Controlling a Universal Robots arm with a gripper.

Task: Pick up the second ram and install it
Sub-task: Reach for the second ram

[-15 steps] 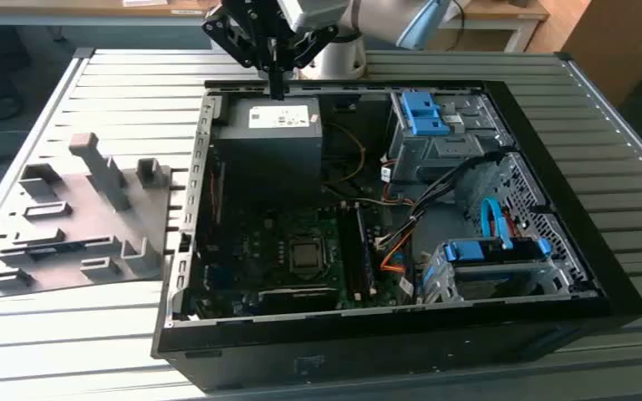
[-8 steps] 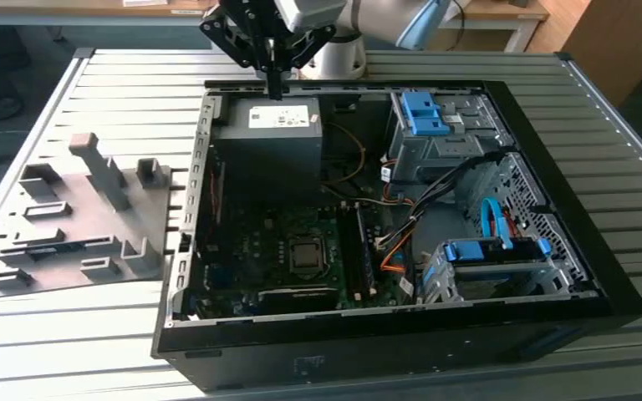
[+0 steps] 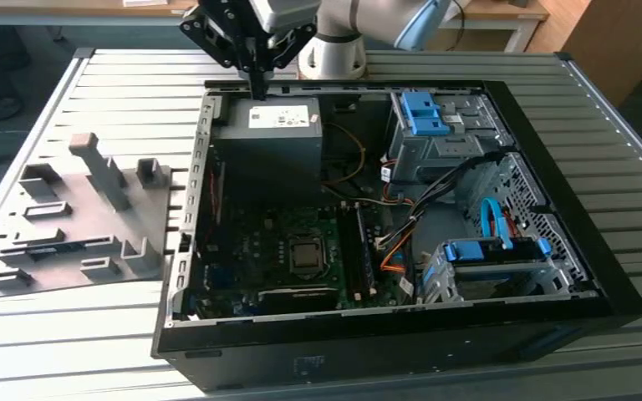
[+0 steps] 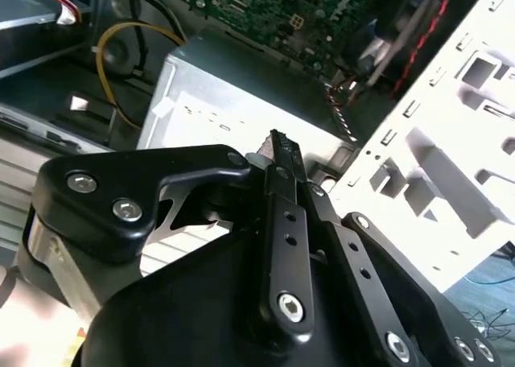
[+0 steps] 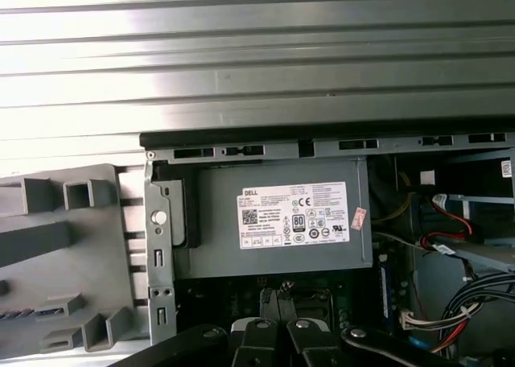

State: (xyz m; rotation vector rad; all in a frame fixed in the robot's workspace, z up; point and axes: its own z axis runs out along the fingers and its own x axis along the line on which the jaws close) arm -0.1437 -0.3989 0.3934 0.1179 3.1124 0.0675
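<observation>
Slatted metal table [image 3: 53, 351]; at exterior view's left, grey holder [image 3: 87, 221], second ram [image 3: 59, 245] seemingly dark strip lying in its long slot; gripper [image 3: 257, 90] well apart, fingers pressed together, empty, above power supply [image 3: 267, 138] inside open computer case [image 3: 410, 355].

Open black computer case [image 3: 410, 355] lying on a ribbed metal counter [image 3: 611, 142], grey power supply [image 3: 267, 146] with white label at its far end, dark green motherboard [image 3: 243, 251] with CPU socket [image 3: 302, 255] nearer, blue drive brackets [image 3: 424, 113] toward the exterior view's right, grey moulded fixture tray [image 3: 76, 225] beside the case at the exterior view's left.
</observation>
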